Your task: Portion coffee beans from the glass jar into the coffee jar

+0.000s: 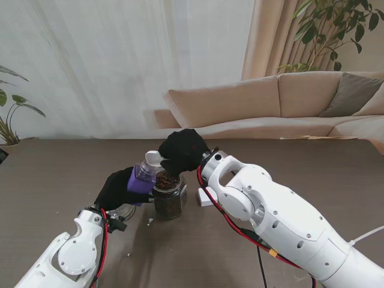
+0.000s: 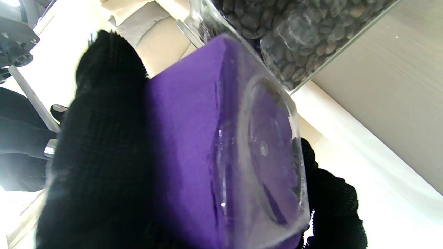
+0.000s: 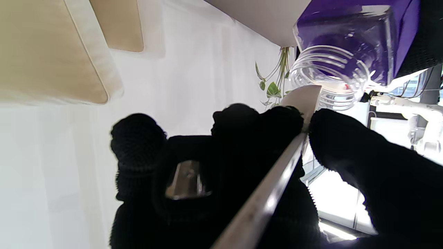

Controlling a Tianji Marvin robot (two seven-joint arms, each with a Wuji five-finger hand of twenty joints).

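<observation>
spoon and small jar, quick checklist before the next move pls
1. Left hand gripping the small purple-sleeved jar: ok.
2. Right hand pinching the spoon: ok.
3. Small jar's mouth tilted toward the spoon tip: ok, they meet in the right wrist view.
4. Beans on the spoon: cannot tell, bowl hidden.
5. Glass jar of beans upright and open: ok.
6. Spilled beans: ok, none seen on the table.
</observation>
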